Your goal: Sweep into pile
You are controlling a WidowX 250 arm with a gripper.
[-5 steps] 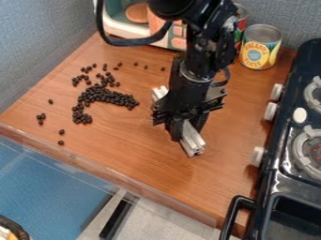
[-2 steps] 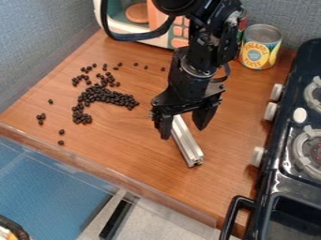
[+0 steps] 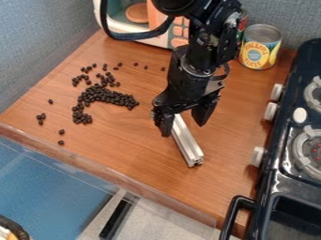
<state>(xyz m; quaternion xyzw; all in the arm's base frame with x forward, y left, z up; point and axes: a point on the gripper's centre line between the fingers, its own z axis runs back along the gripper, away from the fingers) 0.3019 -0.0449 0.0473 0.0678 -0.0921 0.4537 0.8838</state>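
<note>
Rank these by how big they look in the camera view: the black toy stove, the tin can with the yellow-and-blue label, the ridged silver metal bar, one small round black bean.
1. Black toy stove, even cut off at the edge
2. Tin can
3. Silver metal bar, long but thin
4. Black bean

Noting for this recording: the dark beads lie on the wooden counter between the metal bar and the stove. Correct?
No: the dark beads lie on the wooden counter, but the camera view shows them across the metal bar from the stove.
</note>
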